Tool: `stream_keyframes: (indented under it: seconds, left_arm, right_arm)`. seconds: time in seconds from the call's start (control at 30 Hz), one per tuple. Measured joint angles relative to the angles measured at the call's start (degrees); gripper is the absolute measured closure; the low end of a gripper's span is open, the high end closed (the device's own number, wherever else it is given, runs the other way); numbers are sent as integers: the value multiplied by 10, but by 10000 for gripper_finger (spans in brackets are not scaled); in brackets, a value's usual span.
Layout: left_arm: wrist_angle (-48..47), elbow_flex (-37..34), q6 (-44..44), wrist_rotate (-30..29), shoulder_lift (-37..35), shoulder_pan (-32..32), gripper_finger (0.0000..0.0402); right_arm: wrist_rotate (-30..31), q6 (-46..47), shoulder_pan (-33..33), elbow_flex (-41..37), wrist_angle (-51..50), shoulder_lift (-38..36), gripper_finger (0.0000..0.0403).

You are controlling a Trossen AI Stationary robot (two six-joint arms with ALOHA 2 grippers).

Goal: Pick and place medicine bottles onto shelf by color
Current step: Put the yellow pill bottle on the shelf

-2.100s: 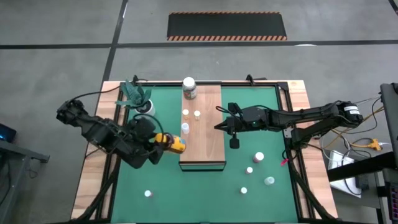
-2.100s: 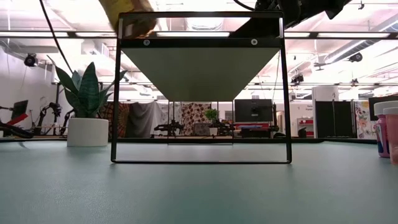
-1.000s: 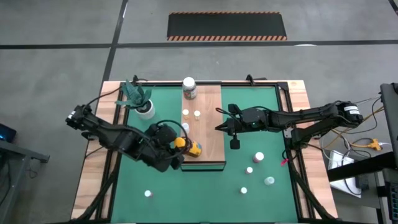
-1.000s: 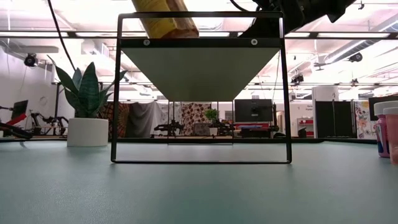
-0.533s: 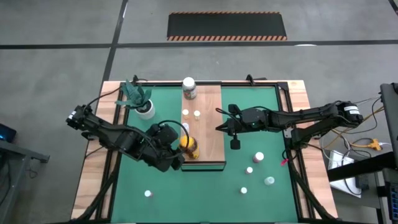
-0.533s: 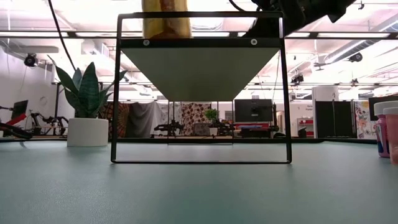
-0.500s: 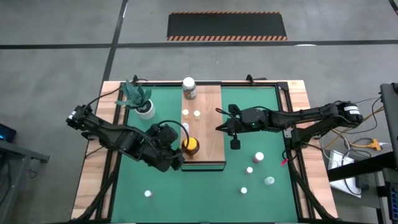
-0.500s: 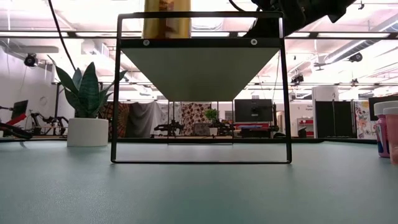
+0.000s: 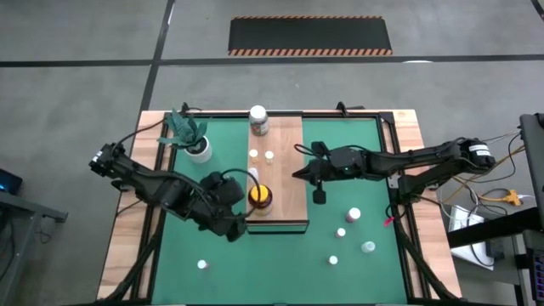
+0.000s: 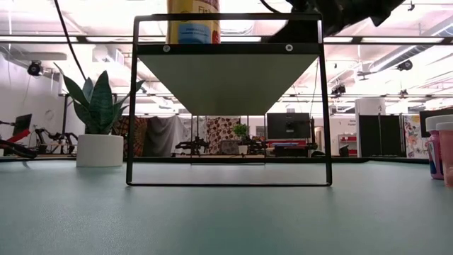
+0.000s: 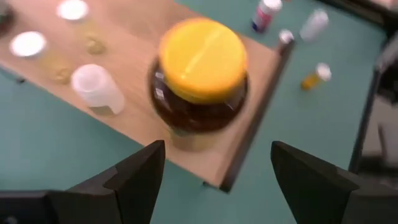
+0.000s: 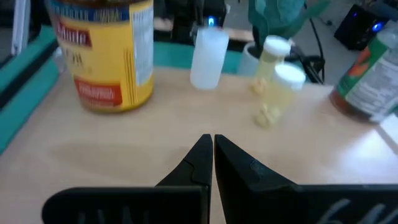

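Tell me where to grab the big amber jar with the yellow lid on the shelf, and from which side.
Grip the amber jar around its round body below the yellow lid, coming level from the shelf's left edge. It stands upright near that edge, and the left gripper already faces it with fingers open.

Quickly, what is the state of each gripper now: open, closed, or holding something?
Left gripper: open, holding nothing; the yellow-lidded jar stands free on the shelf.
Right gripper: closed, empty, over the shelf.
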Motion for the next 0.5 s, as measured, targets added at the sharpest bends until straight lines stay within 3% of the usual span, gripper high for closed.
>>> stream_keyframes:
  seconds: [0.23,0.5]
  left_arm:
    - [7,-23,130,7,4,-40,125]
    - [101,-116,194,-34,0,-46,161]
  right_arm:
    - [-2,6,1,2,125,59,394]
    - [-2,6,6,70,131,119,394]
